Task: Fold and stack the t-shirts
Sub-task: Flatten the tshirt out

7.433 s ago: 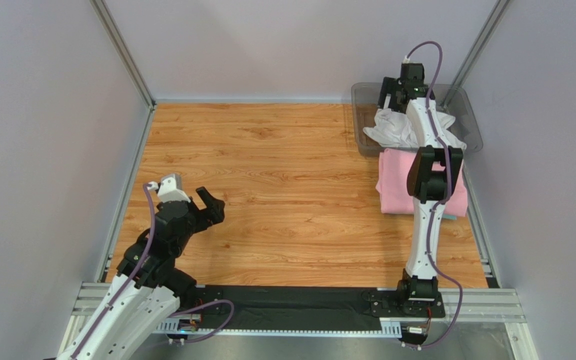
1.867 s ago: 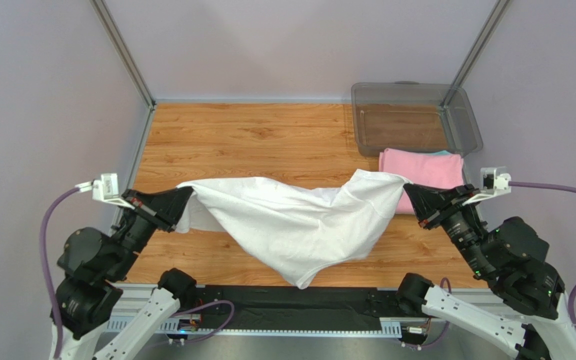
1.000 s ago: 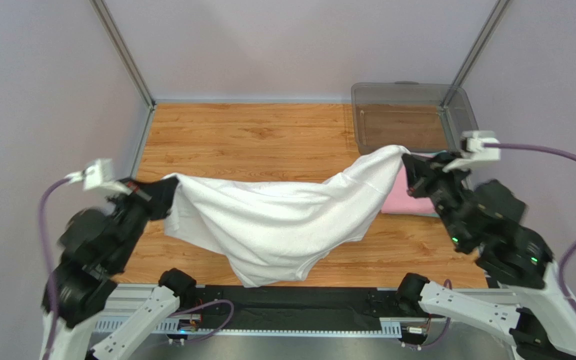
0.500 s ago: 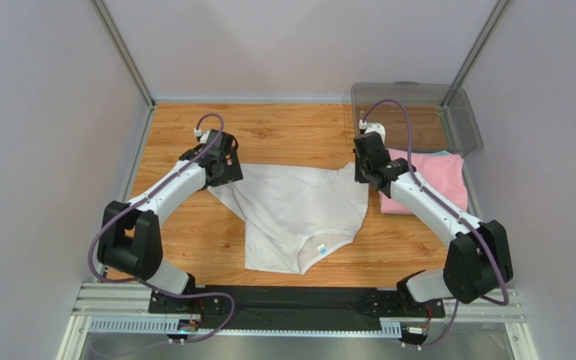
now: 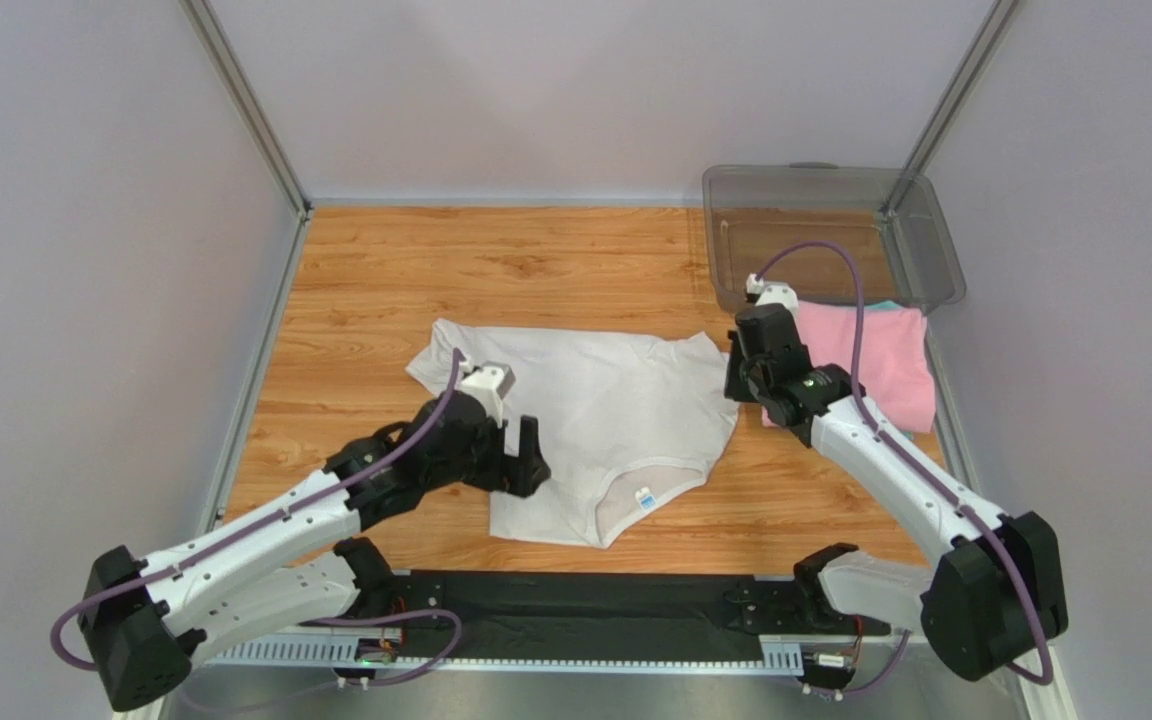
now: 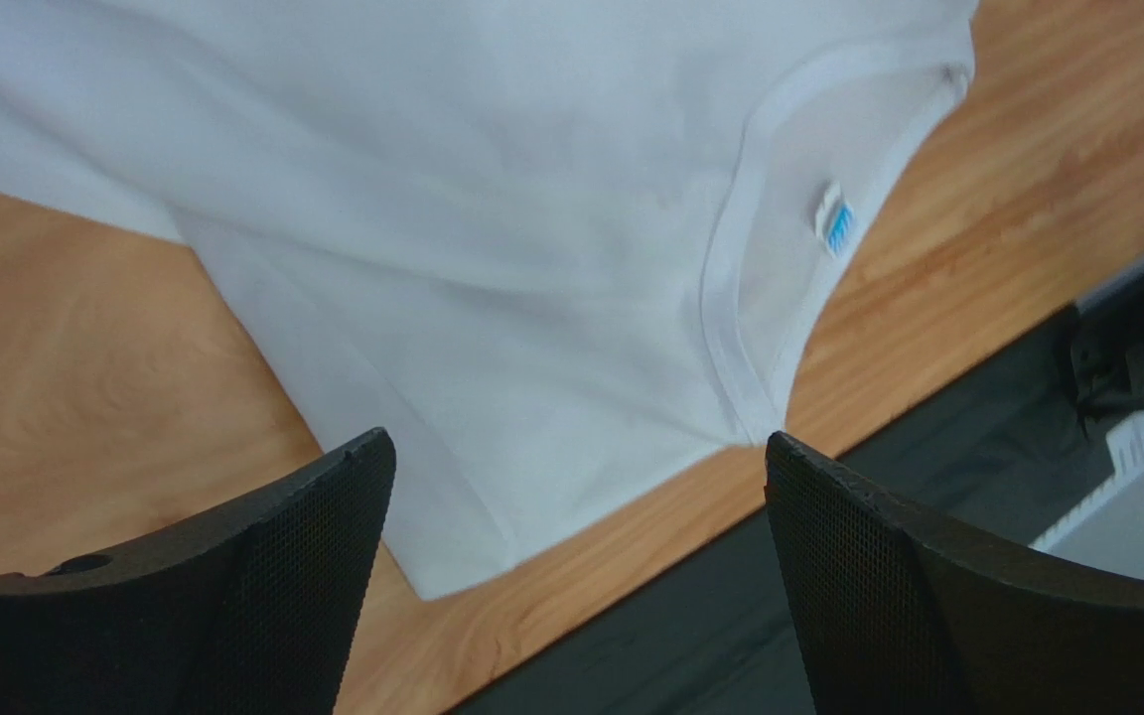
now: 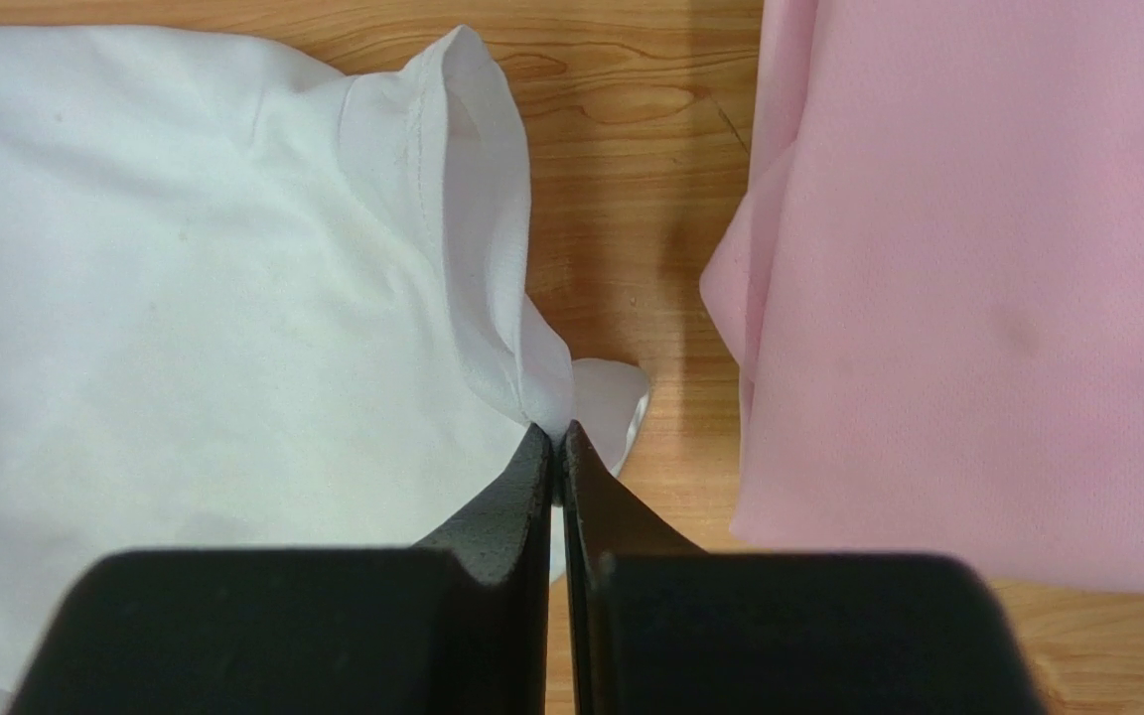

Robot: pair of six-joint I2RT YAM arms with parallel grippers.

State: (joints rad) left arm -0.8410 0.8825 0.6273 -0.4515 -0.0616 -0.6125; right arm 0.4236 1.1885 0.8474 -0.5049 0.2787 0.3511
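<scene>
Three tees are in view: one white, one pink and one teal. There are also two grippers and one clear bin.

The left gripper (image 5: 519,453) hangs over the near left part of the white tee (image 5: 597,405). Its jaws are wide apart and hold nothing.

The white tee lies spread on the table (image 5: 372,270), around its middle and nearer the near edge. It is not quite flat, and its left side is folded in. Its long axis runs from left to right. The neck points at the near edge, with a small blue tag (image 5: 642,494) showing inside the collar, and the hem lies toward the far edge. One sleeve sticks out to the left on the far side.

The right gripper (image 5: 737,386) sits at the tee's right edge with its jaws pressed together. They pinch a bunched bit of the white cloth.

Just to the right, a strip of bare wood apart, the pink tee (image 5: 875,360) lies folded near the table's right edge. Only a thin edge of the teal tee (image 5: 886,305) peeks out along the pink tee's far side.

The bin (image 5: 920,225) stands in the far right corner.
</scene>
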